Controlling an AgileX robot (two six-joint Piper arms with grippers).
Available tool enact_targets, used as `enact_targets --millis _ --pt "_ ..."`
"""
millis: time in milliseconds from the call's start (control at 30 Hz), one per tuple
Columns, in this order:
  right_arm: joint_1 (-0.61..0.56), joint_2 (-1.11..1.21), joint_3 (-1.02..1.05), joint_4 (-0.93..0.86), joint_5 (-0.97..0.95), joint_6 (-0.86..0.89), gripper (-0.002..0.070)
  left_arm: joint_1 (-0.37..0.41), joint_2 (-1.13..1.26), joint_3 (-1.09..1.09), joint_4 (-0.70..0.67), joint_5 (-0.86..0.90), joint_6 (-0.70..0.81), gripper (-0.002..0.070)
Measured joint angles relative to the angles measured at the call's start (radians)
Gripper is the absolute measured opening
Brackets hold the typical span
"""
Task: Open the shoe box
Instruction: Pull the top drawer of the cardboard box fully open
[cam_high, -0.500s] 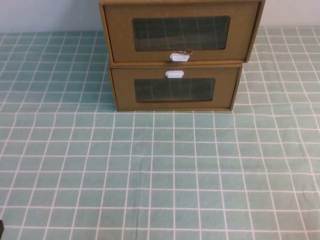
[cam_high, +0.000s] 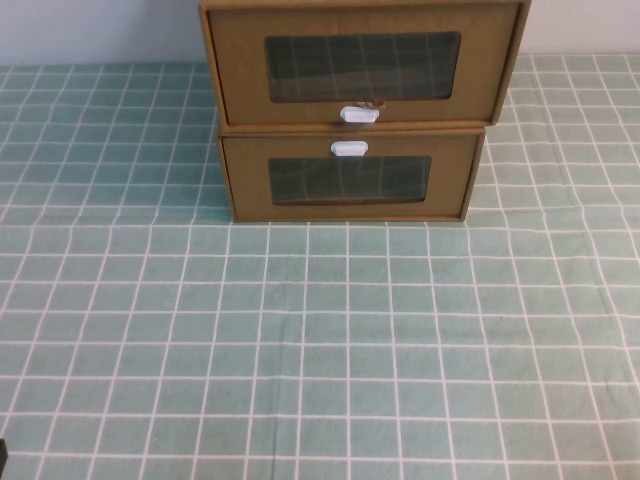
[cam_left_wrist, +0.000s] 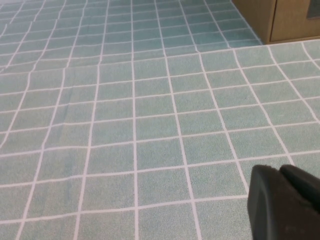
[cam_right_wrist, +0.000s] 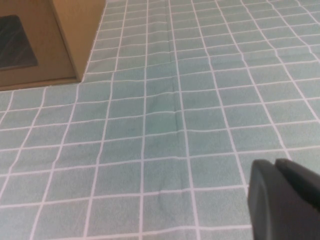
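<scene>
Cardboard shoe box (cam_high: 450, 180) looks light, stiff: pinch its white tab (cam_high: 349, 149); my left gripper (cam_left_wrist: 281, 175) and right gripper (cam_right_wrist: 276, 167) hover closed, well apart from it.

Matte black left pincer (cam_left_wrist: 281, 176), rounded edges, matching right pincer (cam_right_wrist: 276, 169)

Far side blocked by shoe boxes (cam_high: 352, 132); cloth (cam_high: 320, 350) before them seemingly passable.

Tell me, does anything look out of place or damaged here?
Nothing is damaged. The upper shoe box seems to overhang the lower shoe box on both sides; both are closed. Left gripper and right gripper hover shut over the tablecloth, apart from them.
</scene>
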Motion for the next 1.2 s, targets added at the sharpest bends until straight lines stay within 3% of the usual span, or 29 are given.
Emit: enact_targets --millis 667,800,900,1200 --pt "0.0 0.0 0.0 0.0 0.0 0.0 -0.0013 0.0 0.0 0.0 0.0 -0.002 0.0 -0.0005" --pt "0.0 0.0 0.0 -0.007 -0.057 0.0 -0.0014 0.0 0.0 0.0 0.0 -0.073 0.0 -0.0005" --pt "0.0 0.0 0.0 -0.012 -0.213 0.0 -0.0014 0.0 0.0 0.0 0.0 -0.198 0.0 -0.0005" --pt "0.0 0.0 0.0 -0.012 -0.991 -0.001 -0.0014 0.0 0.0 0.0 0.0 -0.848 0.0 -0.0005"
